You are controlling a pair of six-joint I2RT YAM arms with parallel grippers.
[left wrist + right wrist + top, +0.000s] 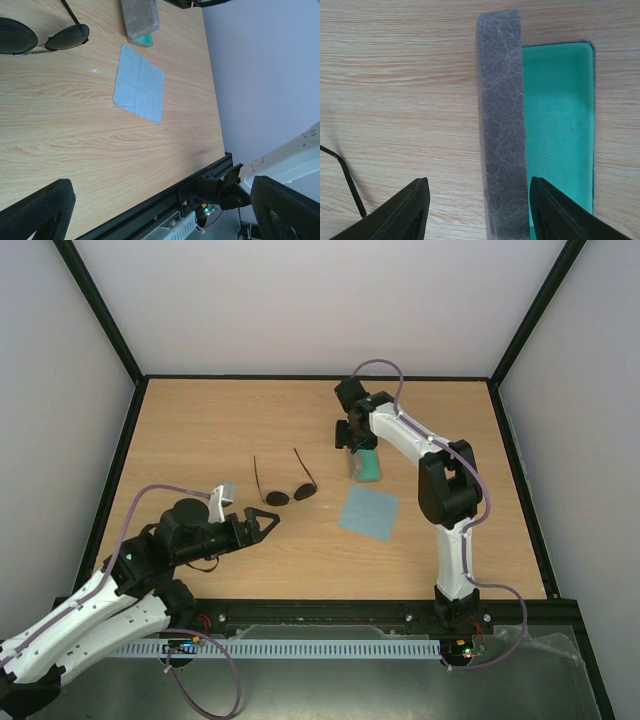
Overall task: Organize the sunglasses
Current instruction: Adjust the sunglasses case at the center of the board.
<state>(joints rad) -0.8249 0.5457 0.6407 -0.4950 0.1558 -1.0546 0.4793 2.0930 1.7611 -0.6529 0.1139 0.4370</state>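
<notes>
Centre frame, on the table [200,430]: sunglasses [288,494]. Just right and slightly lower: cloth [368,512]. Directly above the cloth: case [369,470].

The claw [477,200] straddles the raised lid of a grey case [502,125], its jaws apart. Bare table [395,75] shows between the left finger [400,210] and the lid, and the right finger is just beside it. Green lining [560,125] lies right of the lid. One thin arm of the sunglasses [351,185] sits left of the claw.

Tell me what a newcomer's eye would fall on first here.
The dark round sunglasses lie mid-table, temples unfolded, with the open left gripper pointing at them. To their right a grey case stands open, green lining showing, the right gripper astride its lid. A blue-grey cloth lies flat beside it.
</notes>
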